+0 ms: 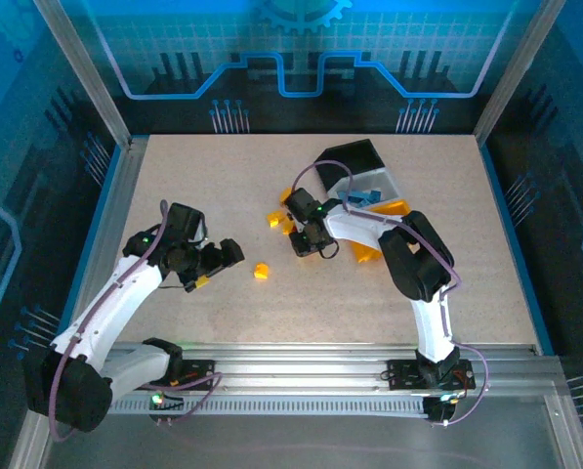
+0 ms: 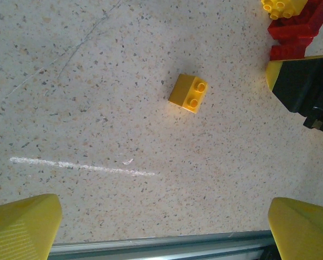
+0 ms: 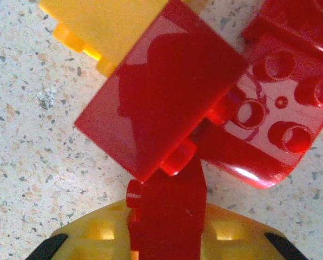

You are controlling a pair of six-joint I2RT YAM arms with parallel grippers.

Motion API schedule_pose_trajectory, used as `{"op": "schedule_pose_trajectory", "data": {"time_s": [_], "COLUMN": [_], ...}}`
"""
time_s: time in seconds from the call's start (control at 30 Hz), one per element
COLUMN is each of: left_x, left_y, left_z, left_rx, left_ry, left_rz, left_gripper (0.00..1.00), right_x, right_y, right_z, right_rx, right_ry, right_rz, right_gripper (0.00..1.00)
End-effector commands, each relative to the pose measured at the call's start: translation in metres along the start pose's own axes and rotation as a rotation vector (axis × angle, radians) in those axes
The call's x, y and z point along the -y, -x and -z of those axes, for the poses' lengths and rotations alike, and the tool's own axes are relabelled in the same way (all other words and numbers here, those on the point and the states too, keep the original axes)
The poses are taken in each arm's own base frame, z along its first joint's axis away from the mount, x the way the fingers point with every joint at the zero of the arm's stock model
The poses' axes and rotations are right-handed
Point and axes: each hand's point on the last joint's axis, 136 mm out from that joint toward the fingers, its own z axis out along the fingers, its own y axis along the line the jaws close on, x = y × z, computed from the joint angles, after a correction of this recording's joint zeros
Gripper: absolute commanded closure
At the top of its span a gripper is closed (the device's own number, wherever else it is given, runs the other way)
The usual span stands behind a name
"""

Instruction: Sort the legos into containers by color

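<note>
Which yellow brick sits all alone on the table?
The small yellow brick between the two arms; the other yellow ones cluster beside the right pincer.

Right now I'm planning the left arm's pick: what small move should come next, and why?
Probably ease the left gripper forward until it is over the yellow brick. Its jaws stand open and empty, and the brick lies on the table ahead of the fingertips, not between them.

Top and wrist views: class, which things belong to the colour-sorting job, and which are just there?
Job: yellow lego, red lego, blue legos, black bin, white bin, yellow bin.
Just there: table, metal frame, blue backdrop.
</note>
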Motion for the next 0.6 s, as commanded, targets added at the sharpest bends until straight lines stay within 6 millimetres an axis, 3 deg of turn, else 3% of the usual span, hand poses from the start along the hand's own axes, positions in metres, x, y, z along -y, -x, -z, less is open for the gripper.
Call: {"op": "schedule_pose_trajectory", "data": {"time_s": [0.0, 0.17, 0.3, 0.43, 0.57], "left_x": [-0.004, -0.001, 0.008, 0.026, 0.04], "left_y": [-0.003, 0.0, 0.006, 0.005, -0.009], "left_z": [-0.005, -0.013, -0.021, -0.032, -0.05], "left_rx": [-0.015, -0.022, -0.044, -0.086, -0.163], "left_ry": [-0.007, -0.017, -0.018, 0.004, 0.087], "left_rz": [0.04, 0.042, 0.014, -0.076, -0.208], "left_gripper": [0.01, 0.01, 0.01, 0.01, 0.01], "right_x": [0.008, 0.01, 0.024, 0.059, 0.11], "right_y": [0.002, 0.001, 0.006, 0.007, -0.002], "right_z": [0.011, 0.05, 0.098, 0.136, 0.147], "right_rx": [0.01, 0.081, 0.194, 0.272, 0.294], "right_ry": [-0.021, 0.035, 0.096, 0.103, 0.071], "right_rz": [0.017, -0.024, -0.098, -0.157, -0.254], "right_gripper": [0.8, 0.84, 0.84, 0.83, 0.83]}}
